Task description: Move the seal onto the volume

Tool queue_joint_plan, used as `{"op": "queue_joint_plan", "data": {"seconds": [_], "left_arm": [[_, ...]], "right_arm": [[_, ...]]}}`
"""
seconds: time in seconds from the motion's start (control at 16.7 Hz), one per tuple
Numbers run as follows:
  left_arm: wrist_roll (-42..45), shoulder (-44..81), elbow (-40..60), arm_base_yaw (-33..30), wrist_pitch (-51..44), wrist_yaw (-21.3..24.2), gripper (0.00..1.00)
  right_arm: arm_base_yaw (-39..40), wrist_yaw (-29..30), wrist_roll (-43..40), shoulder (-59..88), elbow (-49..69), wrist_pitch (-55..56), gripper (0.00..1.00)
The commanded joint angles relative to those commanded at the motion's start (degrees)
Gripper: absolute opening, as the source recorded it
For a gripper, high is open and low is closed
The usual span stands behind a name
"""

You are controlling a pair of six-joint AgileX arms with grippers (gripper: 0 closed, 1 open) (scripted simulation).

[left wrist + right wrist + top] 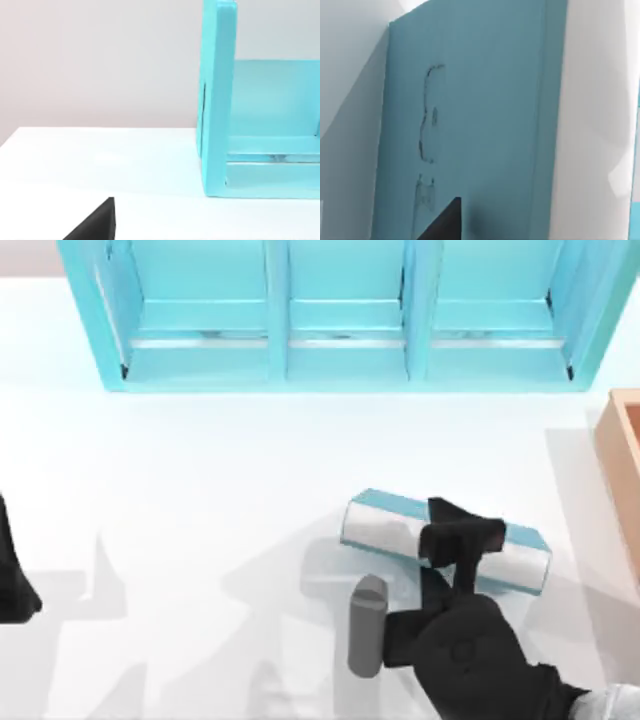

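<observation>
The volume point(385, 525) is a thick teal book with pale page edges, tilted up on edge right of the table's middle in the top view. My right gripper point(462, 538) hangs directly over its middle, the black arm reaching in from the lower right corner. In the right wrist view the book's teal cover point(485, 125) lies very close to the gripper. The seal is hidden. My left gripper point(15, 580) is parked at the table's left edge.
A big turquoise shelf unit point(340, 360) with compartments runs along the back of the table; its end wall point(220, 100) is in the left wrist view. An orange-tan wooden box point(625, 470) stands at the right edge.
</observation>
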Motion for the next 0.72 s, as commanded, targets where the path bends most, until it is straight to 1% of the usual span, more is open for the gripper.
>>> {"op": "queue_joint_plan", "data": {"seconds": [0.54,0.72], "left_arm": [[0.0,0.0,0.0,0.0,0.0,0.0,1.0],[0.0,0.0,0.0,0.0,0.0,0.0,1.0]], "right_arm": [[0.13,0.02,0.12,0.08,-0.06,-0.11,1.0],[3.62,1.56,3.81,0.23,0.72,-3.78,1.0]]}}
